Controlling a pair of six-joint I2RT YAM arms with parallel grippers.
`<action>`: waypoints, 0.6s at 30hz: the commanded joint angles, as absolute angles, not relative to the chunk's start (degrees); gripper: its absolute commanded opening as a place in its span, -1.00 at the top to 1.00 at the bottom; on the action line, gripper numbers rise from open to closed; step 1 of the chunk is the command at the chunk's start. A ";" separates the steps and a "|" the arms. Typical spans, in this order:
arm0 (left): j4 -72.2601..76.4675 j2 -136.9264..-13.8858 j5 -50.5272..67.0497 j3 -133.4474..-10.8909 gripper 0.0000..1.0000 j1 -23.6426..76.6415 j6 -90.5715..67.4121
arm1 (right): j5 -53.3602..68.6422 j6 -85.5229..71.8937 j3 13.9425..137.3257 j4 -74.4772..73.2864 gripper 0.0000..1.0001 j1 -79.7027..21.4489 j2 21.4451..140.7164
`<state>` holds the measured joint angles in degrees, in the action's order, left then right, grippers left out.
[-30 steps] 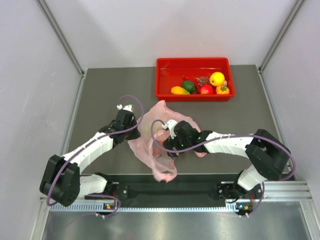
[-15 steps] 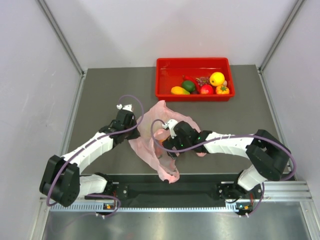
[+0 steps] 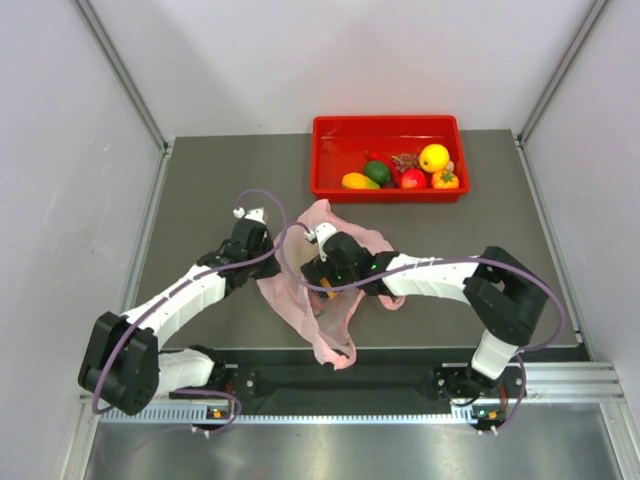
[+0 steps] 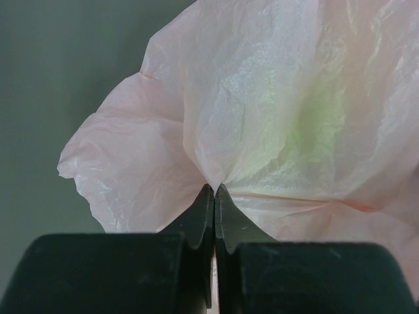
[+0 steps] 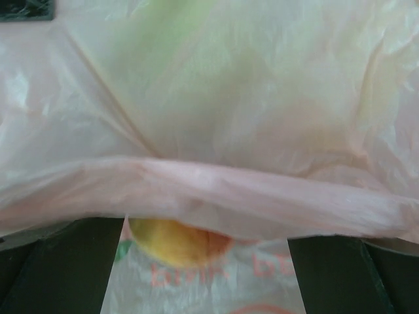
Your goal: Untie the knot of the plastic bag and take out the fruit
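top view: the plastic bag (image 3: 290, 300) lies crumpled on the grey table (image 3: 200, 180), in the near half, between the two arms. one loose strip of it trails toward the near edge.

left gripper (image 3: 262, 265) is at the bag's left side. from the left wrist camera i see the left gripper (image 4: 214, 196) with its fingers (image 4: 200, 216) pressed together, a fold of the pink film nipped between the tips. the bag (image 4: 275, 98) billows up beyond the pinch. a green tint shows through the film on the right, shape too vague to name. bare table (image 4: 59, 59) on the left of that view.

right gripper (image 3: 318, 278) reaches in over the middle of the bag from the right. on the right wrist camera its jaws stand spread wide, one finger (image 5: 65, 261) at each lower corner, nothing clamped. a band of the bag's film (image 5: 216, 196) stretches across the gap between them. just below that band sits one fruit (image 5: 173, 239), yellow shading to orange, lying on printed pink plastic. a green blur shows through the film at the top of that view, and i cannot tell what it is.

far side of the table: a red tray (image 3: 390, 122), its near edge right by the bag's far tip, with several pieces of fruit in it, among them a round yellow one (image 3: 434, 157) and a green one (image 3: 377, 172).
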<state>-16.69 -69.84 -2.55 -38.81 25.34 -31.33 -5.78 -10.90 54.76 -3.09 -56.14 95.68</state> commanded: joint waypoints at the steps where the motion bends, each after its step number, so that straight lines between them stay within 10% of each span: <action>1: -14.68 -68.20 -2.20 -40.17 1.00 25.22 -30.50 | -8.26 -12.65 59.15 -3.69 -0.99 -57.04 99.40; 9: -14.77 -67.94 -2.11 -39.90 1.00 25.14 -30.50 | -5.54 -12.92 58.36 -1.41 -0.98 -57.39 100.72; 18: -14.77 -67.59 -2.29 -39.90 1.00 25.14 -30.32 | -0.88 -11.17 56.61 -2.63 0.04 -57.30 99.06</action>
<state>-16.71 -69.28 -2.44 -38.81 25.17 -31.31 -3.53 -12.12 56.99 -2.96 -56.25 100.29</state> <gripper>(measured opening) 0.010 0.552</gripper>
